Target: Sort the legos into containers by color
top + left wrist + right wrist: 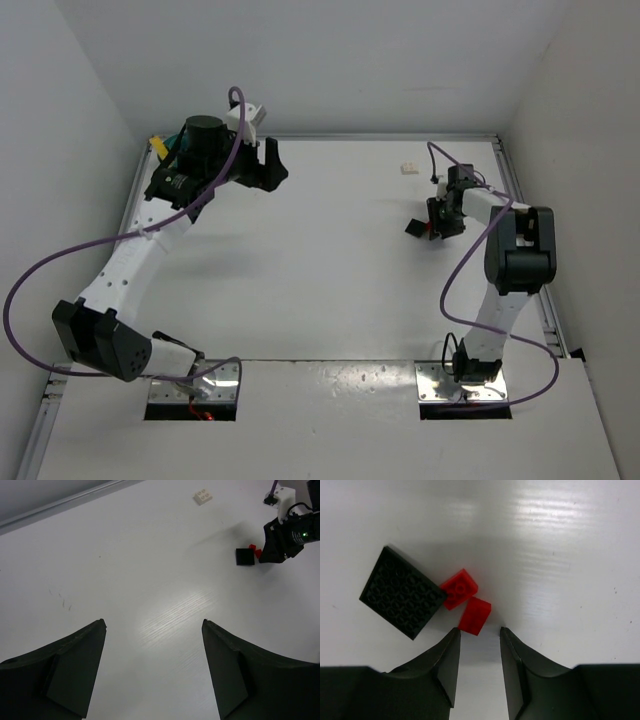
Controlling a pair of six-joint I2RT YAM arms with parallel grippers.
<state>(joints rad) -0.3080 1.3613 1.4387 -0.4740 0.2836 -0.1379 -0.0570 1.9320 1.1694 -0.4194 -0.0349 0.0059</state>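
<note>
A black lego plate (402,592) lies flat with two red bricks (460,588) (474,615) touching at its right side. My right gripper (480,628) is open with a narrow gap. Its fingertips are at table level just short of the nearer red brick and hold nothing. In the top view it (432,225) is right of the plate (413,228). A cream-white brick (408,168) lies alone near the far edge. My left gripper (275,165) is open wide and empty (154,622) at the far left. The teal bowl (177,150) is mostly hidden under the left arm.
A small yellow piece (158,146) shows beside the bowl in the far left corner. White walls close the table at left, back and right. The left wrist view also shows the cream-white brick (202,496), the black plate (245,556) and the right gripper (280,545).
</note>
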